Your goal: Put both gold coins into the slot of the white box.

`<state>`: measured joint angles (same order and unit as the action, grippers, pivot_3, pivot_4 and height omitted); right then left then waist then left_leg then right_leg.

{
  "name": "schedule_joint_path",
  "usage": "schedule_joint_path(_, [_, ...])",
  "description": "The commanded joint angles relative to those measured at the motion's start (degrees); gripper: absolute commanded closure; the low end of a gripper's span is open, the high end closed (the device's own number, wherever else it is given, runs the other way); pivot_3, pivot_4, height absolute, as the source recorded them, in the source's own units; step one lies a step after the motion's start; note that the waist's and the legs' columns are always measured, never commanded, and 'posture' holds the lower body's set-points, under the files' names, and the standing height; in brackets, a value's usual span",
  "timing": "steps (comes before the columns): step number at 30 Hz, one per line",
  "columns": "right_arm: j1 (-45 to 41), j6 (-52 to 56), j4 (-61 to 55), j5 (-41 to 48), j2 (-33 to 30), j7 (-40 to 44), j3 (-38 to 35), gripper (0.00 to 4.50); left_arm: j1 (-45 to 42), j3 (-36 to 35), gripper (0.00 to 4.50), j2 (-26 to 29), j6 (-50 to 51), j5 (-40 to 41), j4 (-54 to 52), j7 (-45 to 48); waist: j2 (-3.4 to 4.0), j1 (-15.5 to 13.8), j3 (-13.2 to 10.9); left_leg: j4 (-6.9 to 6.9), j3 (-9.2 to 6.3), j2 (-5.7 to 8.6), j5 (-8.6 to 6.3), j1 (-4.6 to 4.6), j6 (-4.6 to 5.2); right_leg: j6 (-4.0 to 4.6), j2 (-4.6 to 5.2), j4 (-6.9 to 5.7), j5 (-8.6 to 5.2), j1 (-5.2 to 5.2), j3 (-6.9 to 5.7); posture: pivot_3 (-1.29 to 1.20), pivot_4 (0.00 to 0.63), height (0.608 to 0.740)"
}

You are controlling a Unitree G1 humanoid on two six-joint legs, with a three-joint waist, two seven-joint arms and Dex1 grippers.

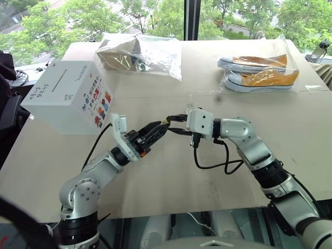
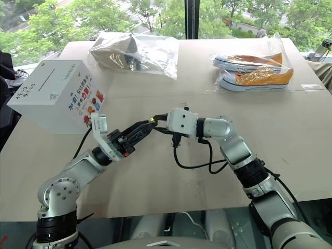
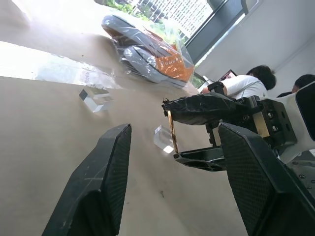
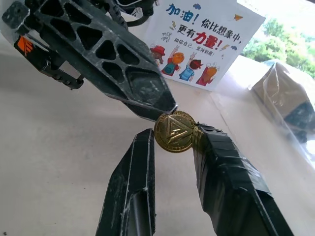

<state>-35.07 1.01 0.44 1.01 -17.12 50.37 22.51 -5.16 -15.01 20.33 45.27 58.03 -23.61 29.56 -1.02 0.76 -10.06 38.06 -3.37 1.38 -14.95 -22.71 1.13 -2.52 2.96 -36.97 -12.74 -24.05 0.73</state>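
Gold coin [image 4: 174, 132], a thin, stiff, slippery disc pinched at its rim by your right gripper [image 4: 173, 140] near the white box [image 1: 67, 96]: take its flat faces with the half-parted left gripper [image 3: 172, 162].

The pale beige tabletop [image 1: 155, 171] carries the white box [image 1: 65, 96] far left, a bagged brown item [image 1: 137, 54] far centre, bagged orange sneakers [image 1: 259, 72] far right.
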Motion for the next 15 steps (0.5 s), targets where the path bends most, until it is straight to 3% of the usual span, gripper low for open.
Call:
schedule_joint_path(1, [-0.2, -2.5, -0.7, -0.2, 0.4, -0.2, -0.3, 3.89, -0.5, -0.2, 1.67, 0.5, -1.0, 1.0, -1.7, -0.3, 0.0, 0.0, 0.0, 0.0, 0.0, 0.0, 0.0, 0.0, 0.0, 0.0, 0.0, 0.0, 0.0, 0.0, 0.0, 0.0, 0.15, 0.74])
schedule_joint_path(3, [-0.1, -2.9, -0.7, -0.2, 0.6, 0.1, -0.1, 3.89, -0.8, -0.4, 1.67, 0.8, -1.0, 1.3, -1.6, -0.3, 0.0, 0.0, 0.0, 0.0, 0.01, 0.0, 0.0, 0.0, 0.0, 0.0, -0.01, 0.0, 0.0, 0.0, 0.01, 0.0, 0.15, 0.74])
schedule_joint_path(5, [-0.1, -3.0, -0.8, -0.2, 0.8, 0.2, -0.1, 3.89, -0.9, -0.3, 2.2, 0.9, -1.0, 1.4, -1.6, -0.2, 0.0, 0.0, 0.0, 0.0, 0.0, 0.0, 0.0, 0.0, 0.0, 0.0, -0.02, 0.0, 0.0, 0.0, 0.0, 0.0, 0.15, 0.74])
schedule_joint_path(10, [0.0, -3.2, -0.9, -0.3, 1.1, 0.2, -0.1, 3.89, -1.1, 0.1, 4.43, 0.9, -1.1, 1.5, -1.5, -0.4, 0.0, 0.0, 0.0, 0.0, 0.0, 0.0, 0.0, 0.0, 0.0, 0.0, -0.03, 0.0, 0.0, 0.0, 0.01, 0.0, 0.15, 0.74])
schedule_joint_path(15, [0.2, -3.5, -1.3, 0.0, 1.5, 0.3, -0.1, 3.89, -1.2, 0.7, 4.43, 0.9, -1.0, 1.6, -1.2, -0.7, 0.0, 0.0, 0.0, 0.0, 0.0, 0.0, 0.0, 0.0, 0.0, 0.0, -0.04, 0.0, 0.0, 0.0, 0.01, 0.0, 0.15, 0.74])
